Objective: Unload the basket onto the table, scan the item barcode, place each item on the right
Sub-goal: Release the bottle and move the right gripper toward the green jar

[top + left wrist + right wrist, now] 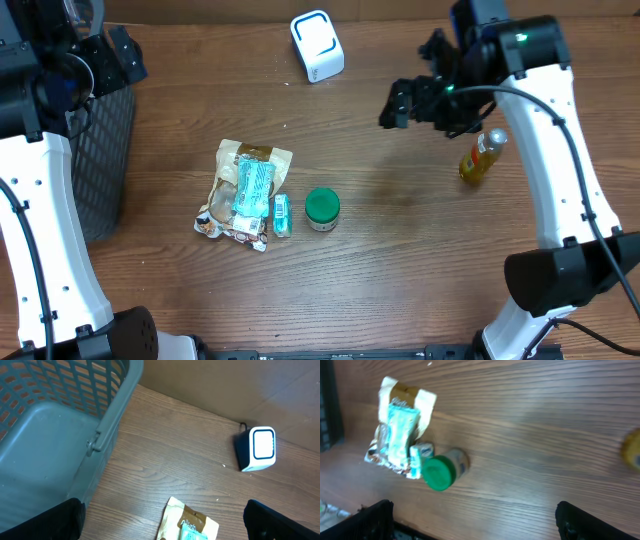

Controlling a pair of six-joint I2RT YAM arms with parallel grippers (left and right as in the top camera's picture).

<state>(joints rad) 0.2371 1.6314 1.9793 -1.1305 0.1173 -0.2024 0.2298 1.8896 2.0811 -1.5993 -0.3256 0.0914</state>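
The grey basket sits under the left gripper, whose fingers stand wide apart with nothing between them. Well to that gripper's right, a snack bag, a small teal box and a green-lidded jar lie close together. The white scanner stands to the left of the right gripper, which is also spread wide and empty. A yellow bottle stands on the table just to its right.

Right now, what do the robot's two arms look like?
The left arm and right arm have smooth white shells, black joints and thin black cables alongside. A green light glows on the right one. The left gripper and right gripper are black, two-fingered.
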